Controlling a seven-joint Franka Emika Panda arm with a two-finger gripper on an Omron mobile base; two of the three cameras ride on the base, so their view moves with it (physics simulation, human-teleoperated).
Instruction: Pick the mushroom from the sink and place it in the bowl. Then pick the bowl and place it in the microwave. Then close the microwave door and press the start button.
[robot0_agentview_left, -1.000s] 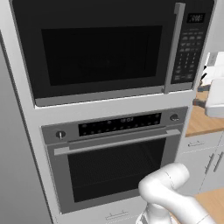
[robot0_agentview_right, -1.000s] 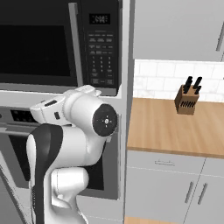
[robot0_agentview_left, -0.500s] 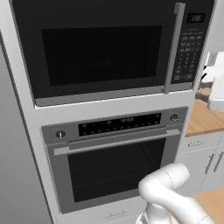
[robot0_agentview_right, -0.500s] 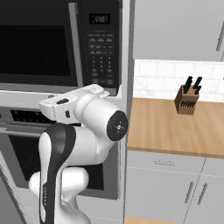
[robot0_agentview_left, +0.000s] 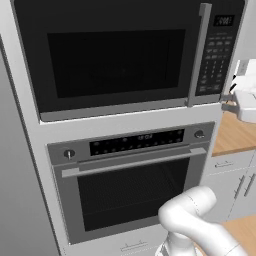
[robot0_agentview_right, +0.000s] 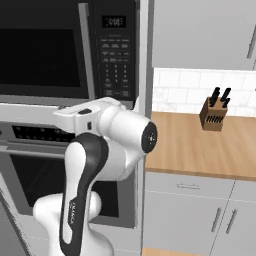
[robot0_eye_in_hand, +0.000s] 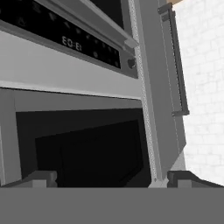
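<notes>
**Microwave door shut, claw spread wide beside the cabinet column**

The microwave is seen built into a pale cabinet column, directly above the oven. The microwave door is found closed flush against the front, its dark glass window giving no view of the cavity. Its vertical grey handle is set along the door's right edge, just beside the keypad, where a small display is lit at the top. The oven below is also closed, with a long horizontal handle across its front and a knob at each end of its control strip.

To the right of the column, a wooden surface is carried on grey cabinets, and a knife block is placed upright on it near the tiled wall.

The claw is shown from the hand view with its two dark fingertips set far apart and nothing between them. The hand view is rolled; the oven's control strip and a dark glass panel are seen ahead of it.
</notes>
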